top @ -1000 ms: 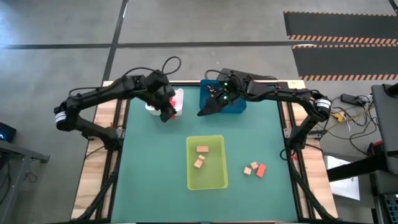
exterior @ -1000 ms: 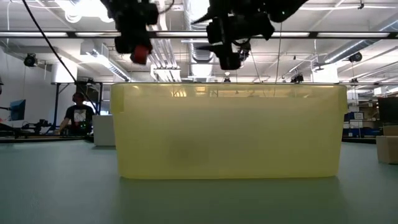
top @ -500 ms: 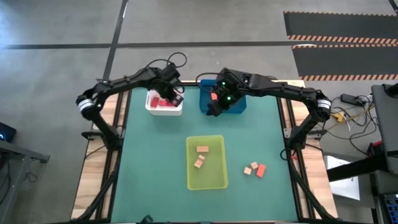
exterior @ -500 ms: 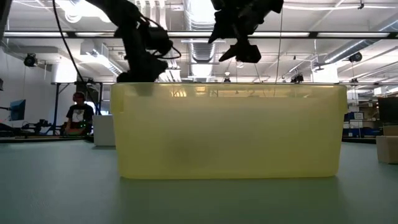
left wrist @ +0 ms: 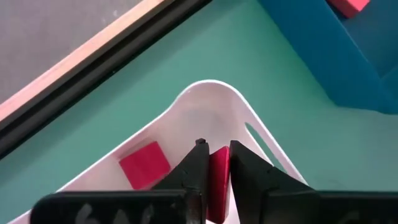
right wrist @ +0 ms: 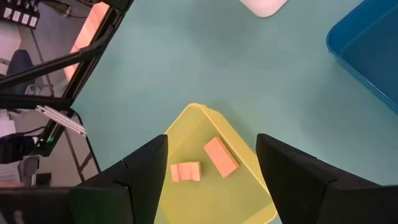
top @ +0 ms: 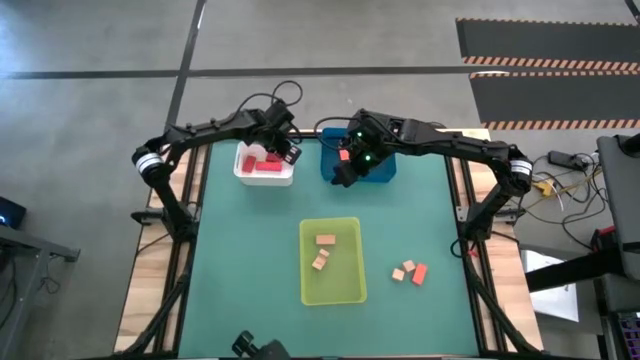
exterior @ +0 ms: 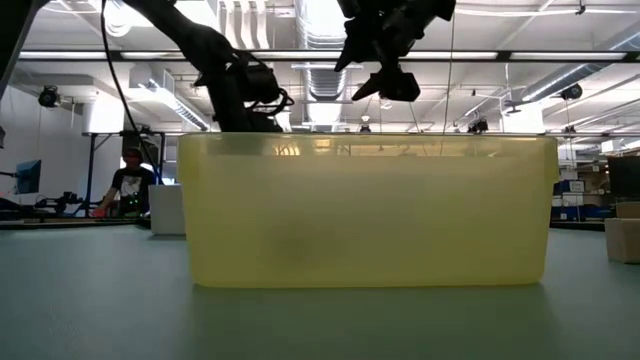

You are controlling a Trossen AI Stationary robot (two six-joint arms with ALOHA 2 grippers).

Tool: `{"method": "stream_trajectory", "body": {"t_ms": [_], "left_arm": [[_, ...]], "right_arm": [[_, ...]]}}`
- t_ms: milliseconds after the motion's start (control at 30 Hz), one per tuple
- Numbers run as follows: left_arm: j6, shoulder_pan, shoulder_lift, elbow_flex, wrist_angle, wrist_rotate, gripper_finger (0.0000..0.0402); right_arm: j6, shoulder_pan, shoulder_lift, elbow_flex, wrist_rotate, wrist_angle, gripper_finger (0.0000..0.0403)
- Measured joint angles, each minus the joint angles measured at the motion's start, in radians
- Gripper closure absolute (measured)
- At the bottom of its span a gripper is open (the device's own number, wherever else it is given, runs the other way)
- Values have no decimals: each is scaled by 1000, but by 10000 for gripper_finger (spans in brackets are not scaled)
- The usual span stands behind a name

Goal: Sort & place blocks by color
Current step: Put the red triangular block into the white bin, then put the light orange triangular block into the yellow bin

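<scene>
My left gripper (top: 277, 150) (left wrist: 216, 147) is over the white bin (top: 243, 172), shut on a deep red block (left wrist: 217, 169). More deep red blocks (top: 262, 163) lie on the floor of that bin, one showing as a square (left wrist: 144, 163). My right gripper (top: 345, 176) (right wrist: 211, 138) hangs open by the near left corner of the blue bin (top: 383, 172) and touches nothing. Three pale tan blocks (top: 323, 251) lie in the yellow-green bin (top: 350, 290). A few tan and orange-red blocks (top: 409, 271) lie on the mat to the right of it. My left gripper pinches the deep red block (left wrist: 218, 163) between its two fingers, one finger on each flat side. The fingers point down into the white bin from above. Whether the block touches the bin's floor, I cannot tell.
The blue bin (left wrist: 336, 62) holds an orange-red block (left wrist: 348, 5) and stands right of the white bin at the far edge. In the low view the yellow-green bin (exterior: 370, 210) fills the middle. A person (exterior: 125, 185) sits in the room behind. Bare green mat (top: 240, 260) lies to the near left.
My left gripper has carried the red block from the white bin's near side toward the far edge, over the bin, and come down into it. My right gripper has turned about beside the blue bin and shifted slightly to the right.
</scene>
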Motion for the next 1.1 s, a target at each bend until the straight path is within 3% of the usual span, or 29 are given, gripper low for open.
{"method": "stream_trajectory", "body": {"t_ms": [600,1100], "left_arm": [[-3,3,0,-71,98,-3,368],[-3,3,-3,-71,99,-3,288]], "right_arm": [[1,0,0,0,1,0,168],[46,36,1,-1,-1,-8,168]]}}
